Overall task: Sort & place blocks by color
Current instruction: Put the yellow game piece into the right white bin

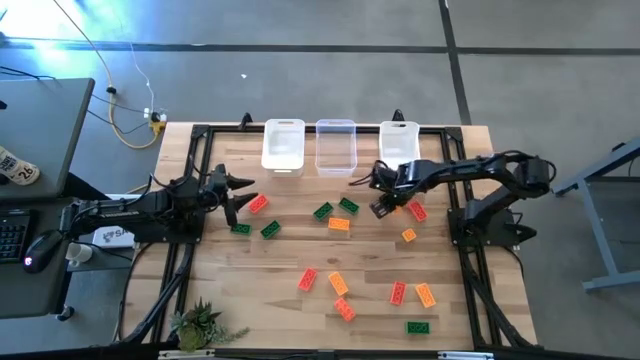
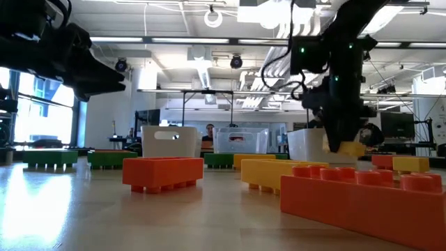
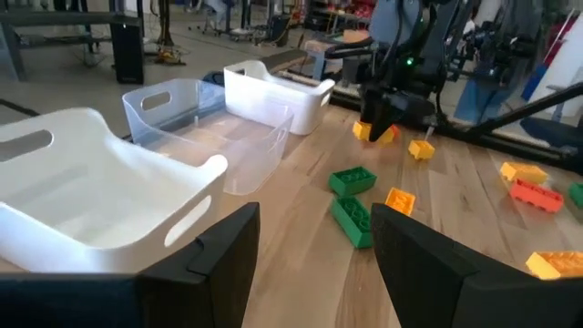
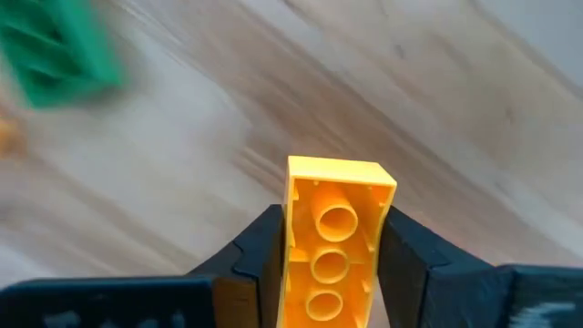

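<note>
My right gripper (image 1: 385, 205) hangs over the far right part of the table, just in front of the bins, shut on an orange-yellow block (image 4: 335, 228). The same block (image 2: 346, 148) shows under the fingers in the low view. Other blocks lie flat on the wood nearby: two green ones (image 1: 323, 211) (image 1: 348, 205), an orange one (image 1: 339, 224) and a red one (image 1: 417, 211). At the table's left side my left gripper (image 1: 232, 190) stands open and level with nothing in it, near a red block (image 1: 258, 204). My right gripper pinches the orange-yellow block by its two long sides (image 4: 290, 239) between its two fingers. The fingers (image 2: 338, 132) come from above, pointing steeply down. The block's hollow underside faces the wrist camera. It hangs a little clear of the table.
Three bins stand in a row at the far edge: white (image 1: 283, 146), clear (image 1: 336, 146), white (image 1: 399, 143). More red, orange and green blocks (image 1: 340, 283) are scattered toward the near edge. A small plant (image 1: 200, 325) sits at the near left corner.
</note>
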